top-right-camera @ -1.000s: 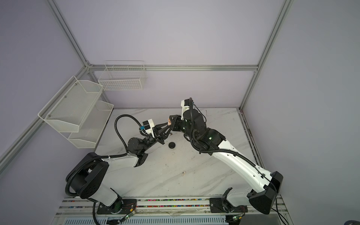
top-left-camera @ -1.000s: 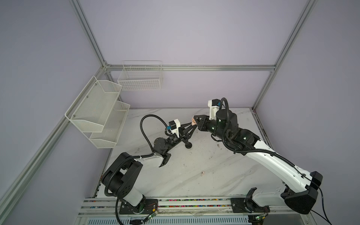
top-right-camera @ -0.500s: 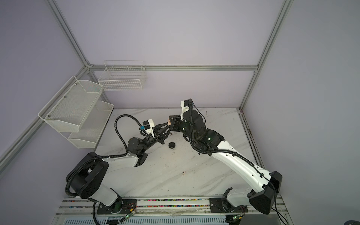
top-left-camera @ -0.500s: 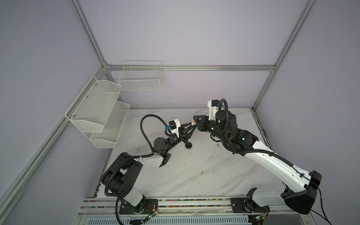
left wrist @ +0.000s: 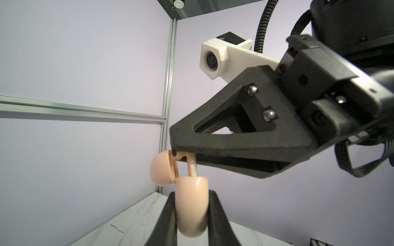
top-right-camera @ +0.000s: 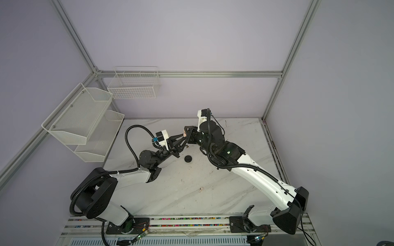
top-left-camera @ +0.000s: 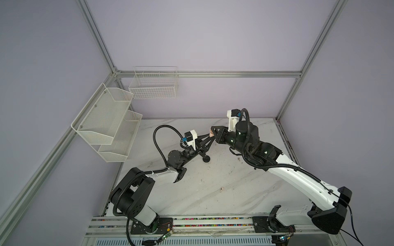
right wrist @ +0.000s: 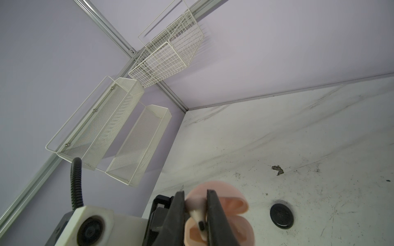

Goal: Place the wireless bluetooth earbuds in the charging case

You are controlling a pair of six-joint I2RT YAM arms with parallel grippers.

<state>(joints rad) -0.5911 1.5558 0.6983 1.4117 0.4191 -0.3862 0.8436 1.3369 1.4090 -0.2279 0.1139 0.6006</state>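
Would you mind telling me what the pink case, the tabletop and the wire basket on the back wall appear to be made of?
Pink case: smooth moulded plastic, semi-gloss, going by its soft highlight streak.
Tabletop: white marble-look slab with grey veins, scuffed; real stone or laminate, I cannot tell.
Wire basket: thin metal wire in a grid, apparently coated white.

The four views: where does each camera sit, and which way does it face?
Top views: high at the front, looking down at the white marble table; both arms show.
Left wrist: looks upward past the left pincer, shut on the open pale pink round case; right pincer opposite.
Right wrist: looks down past the right pincer, shut on a pale pink earbud, at the table.
Both wrist views share the case.
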